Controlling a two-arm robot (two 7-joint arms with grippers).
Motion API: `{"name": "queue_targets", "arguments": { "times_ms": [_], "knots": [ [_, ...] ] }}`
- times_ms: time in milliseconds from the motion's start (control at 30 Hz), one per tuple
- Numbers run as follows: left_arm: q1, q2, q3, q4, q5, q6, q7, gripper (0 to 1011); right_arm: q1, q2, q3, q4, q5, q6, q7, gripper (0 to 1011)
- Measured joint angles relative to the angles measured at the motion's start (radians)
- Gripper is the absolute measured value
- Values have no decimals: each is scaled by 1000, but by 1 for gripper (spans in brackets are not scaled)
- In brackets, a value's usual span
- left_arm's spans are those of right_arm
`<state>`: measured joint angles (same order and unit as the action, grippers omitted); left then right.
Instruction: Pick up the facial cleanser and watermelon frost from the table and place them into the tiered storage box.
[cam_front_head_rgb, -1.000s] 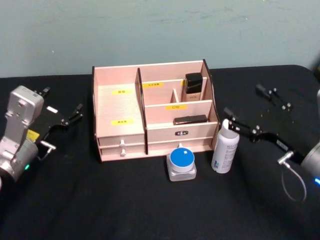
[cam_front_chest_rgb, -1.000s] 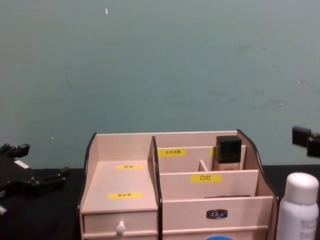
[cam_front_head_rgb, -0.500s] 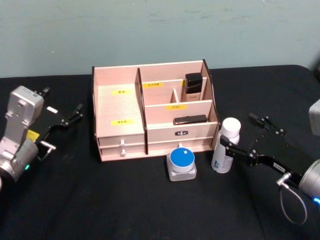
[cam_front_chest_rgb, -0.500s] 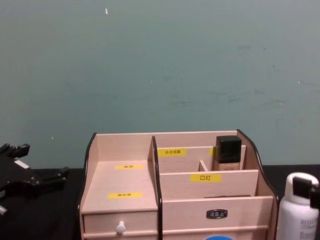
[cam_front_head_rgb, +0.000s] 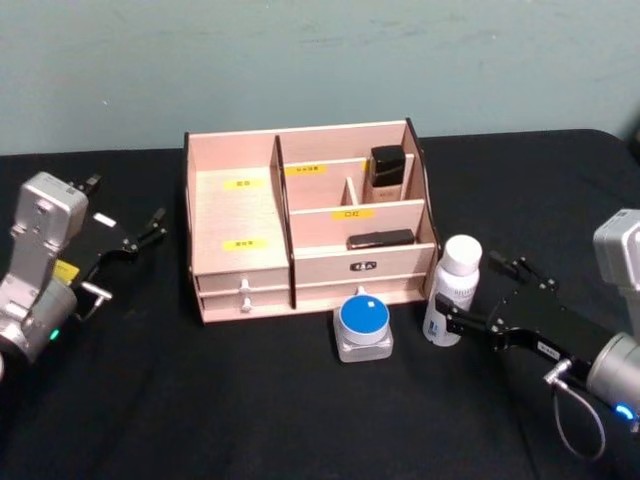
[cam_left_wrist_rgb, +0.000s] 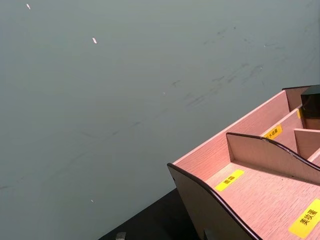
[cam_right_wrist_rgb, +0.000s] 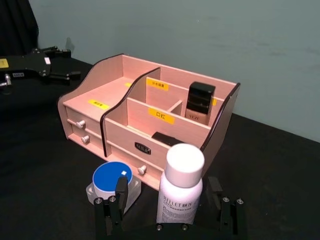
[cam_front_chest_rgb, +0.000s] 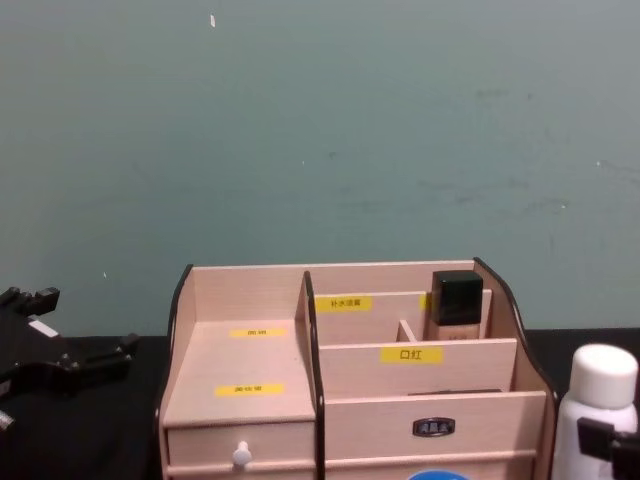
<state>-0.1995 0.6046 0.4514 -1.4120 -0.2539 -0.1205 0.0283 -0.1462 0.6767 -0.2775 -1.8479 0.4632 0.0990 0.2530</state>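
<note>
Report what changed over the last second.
The right gripper came down and back toward the robot, its open fingers now straddling the white plastic bottle without clamping it. The bottle, blue-lidded clear jar, pale wooden tiered storage box and the left gripper parked left of it stayed put.

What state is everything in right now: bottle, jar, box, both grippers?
Facial cleanser bottle: upright on the table, capped, not lifted.
Blue-lidded jar: lid on, on the table in front of the box.
Tiered storage box: drawers shut; black-capped bottle upright in a rear compartment.
Right gripper: open, fingers either side of the cleanser bottle.
Left gripper: open, idle left of the box.
</note>
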Motion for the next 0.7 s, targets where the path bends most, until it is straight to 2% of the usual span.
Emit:
{"name": "queue_targets", "arguments": {
  "times_ms": [700],
  "knots": [
    [0, 0, 0, 0, 0, 0, 0, 1010, 81, -86, -13, 146, -47, -21, 94, 1003]
  ]
}}
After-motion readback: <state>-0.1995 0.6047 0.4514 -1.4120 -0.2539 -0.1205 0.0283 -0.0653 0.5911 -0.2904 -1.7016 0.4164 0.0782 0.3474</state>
